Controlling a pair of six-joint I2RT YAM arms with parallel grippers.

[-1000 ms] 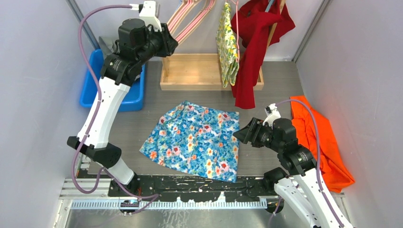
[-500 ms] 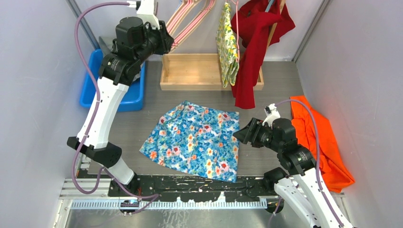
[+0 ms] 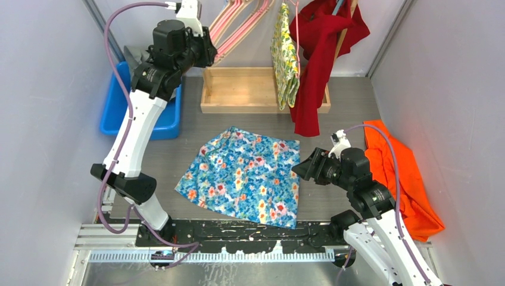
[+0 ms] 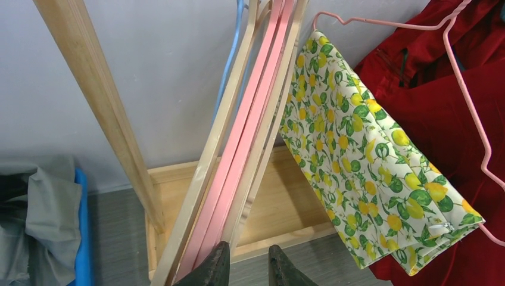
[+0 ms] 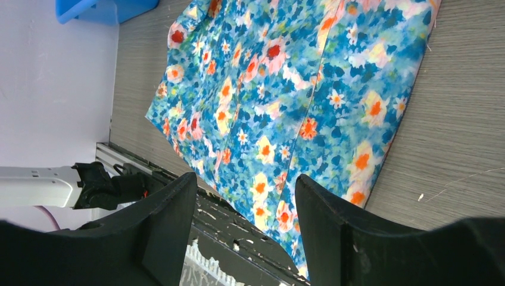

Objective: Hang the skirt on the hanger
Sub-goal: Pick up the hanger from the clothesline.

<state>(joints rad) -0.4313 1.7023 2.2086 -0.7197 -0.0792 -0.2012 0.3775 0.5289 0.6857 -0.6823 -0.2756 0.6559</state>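
skirt (image 3: 244, 176): blue floral cloth, flat on grey woodgrain table (image 3: 351, 113) | left fingers (image 4: 215, 271): narrowly parted, empty, beyond skirt at pink hangers (image 4: 250, 137) | right fingers (image 5: 170, 226): wide, empty, beside skirt

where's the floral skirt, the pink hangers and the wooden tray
floral skirt (image 3: 244, 176), top view, middle of the fabric
pink hangers (image 4: 241, 140), left wrist view, on one pink arm
wooden tray (image 3: 250, 109), top view, its near wall

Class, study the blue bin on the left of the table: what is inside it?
A crumpled grey cloth lies in the blue bin. Whatever is beneath the cloth is covered, and the left arm hides part of the bin from above.
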